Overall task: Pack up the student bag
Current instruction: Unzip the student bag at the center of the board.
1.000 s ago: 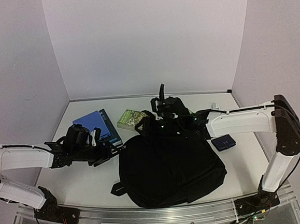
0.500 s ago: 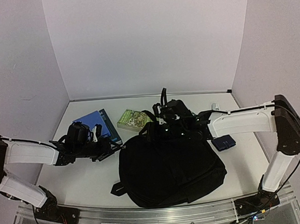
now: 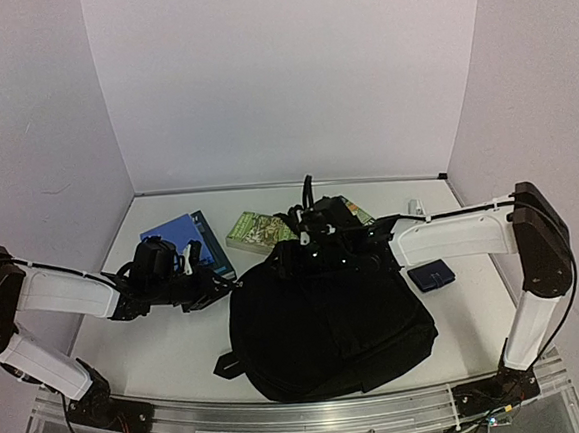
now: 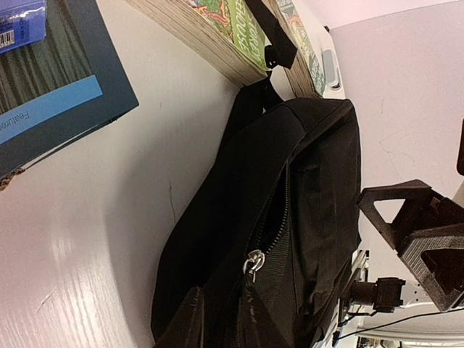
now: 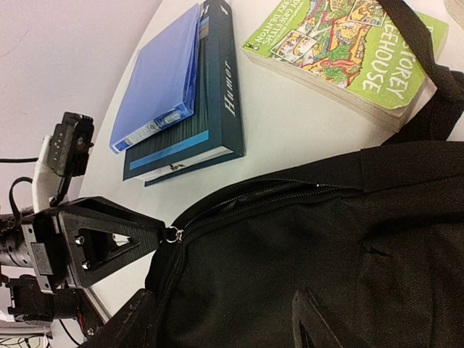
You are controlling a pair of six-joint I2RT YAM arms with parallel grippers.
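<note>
With the student bag (image 3: 328,324) lying flat in the middle of the worktop (image 3: 160,357), the right hand (image 5: 223,304) spread above its fabric and the left hand (image 4: 222,304) nearly pressed together at the zipper pull (image 4: 252,262) (pinching it or not, I cannot tell), the small pull may slip free, or the unheld bag may drag along.

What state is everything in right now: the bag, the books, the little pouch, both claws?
student bag, lying flat, zipper looks partly open.
left gripper, at the zipper pull, grip unclear.
right gripper, open over the bag.
green paperback, closed, bag strap across it.
dark book, closed, under the blue folder.
blue folder, closed.
pouch, closed, beside the bag.
</note>
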